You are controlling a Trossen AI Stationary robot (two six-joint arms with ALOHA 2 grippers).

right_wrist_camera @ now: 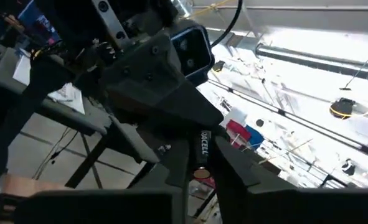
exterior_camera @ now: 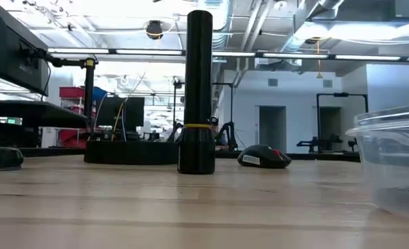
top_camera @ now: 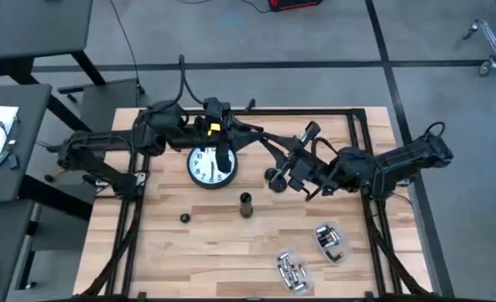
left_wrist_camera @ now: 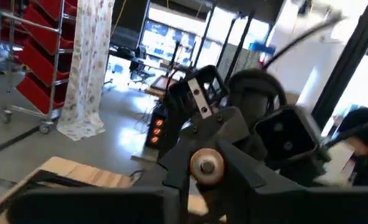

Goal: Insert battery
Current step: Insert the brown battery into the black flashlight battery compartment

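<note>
- The battery [right_wrist_camera: 202, 148] is pinched between the two hands above the surface [top_camera: 214, 252], right of the clock [top_camera: 210, 164].
- Its long axis runs from one hand to the other; the left wrist view looks straight at its round metal end [left_wrist_camera: 207, 165].
- Left hand [top_camera: 263, 138] and right hand [top_camera: 274, 172] each close on it.
- The black flashlight body [exterior_camera: 197, 90] stands upright on the surface at mid-table, its cap [top_camera: 185, 218] to the left of it.
</note>
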